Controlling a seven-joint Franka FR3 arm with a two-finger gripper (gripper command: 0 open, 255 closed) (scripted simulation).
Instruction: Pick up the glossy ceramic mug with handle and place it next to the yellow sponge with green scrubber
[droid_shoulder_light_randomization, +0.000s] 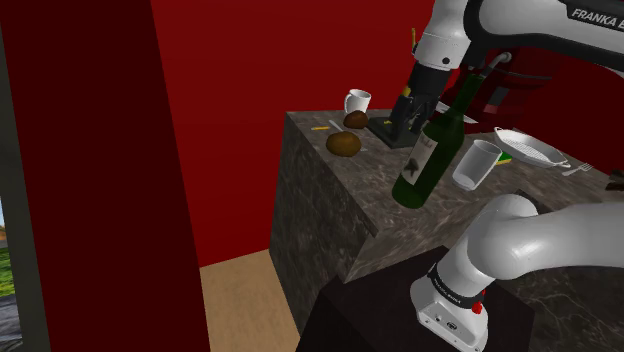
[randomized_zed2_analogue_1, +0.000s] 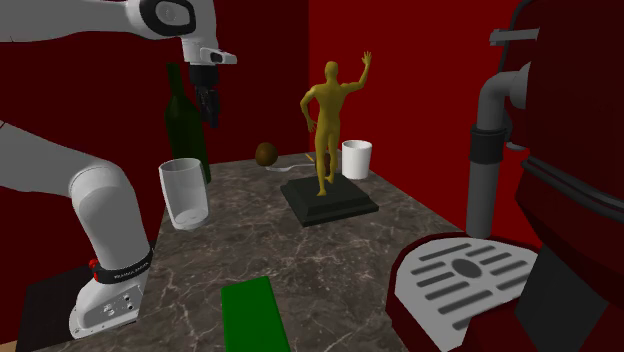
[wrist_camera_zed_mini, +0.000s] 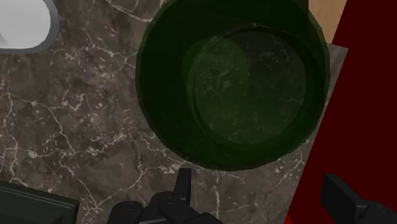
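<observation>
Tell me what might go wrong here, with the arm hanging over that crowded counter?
1. The open gripper hangs close to the tall green bottle, which stands near the edge of the counter. Swinging low could topple it, perhaps into the clear glass beside it.
2. The white mug sits in the far corner past the golden statue. A reach there might clip the statue's raised arm.

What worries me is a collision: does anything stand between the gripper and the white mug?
Yes. The golden figurine on its black base stands between the open gripper and the white mug. The green bottle stands just below the gripper.
</observation>
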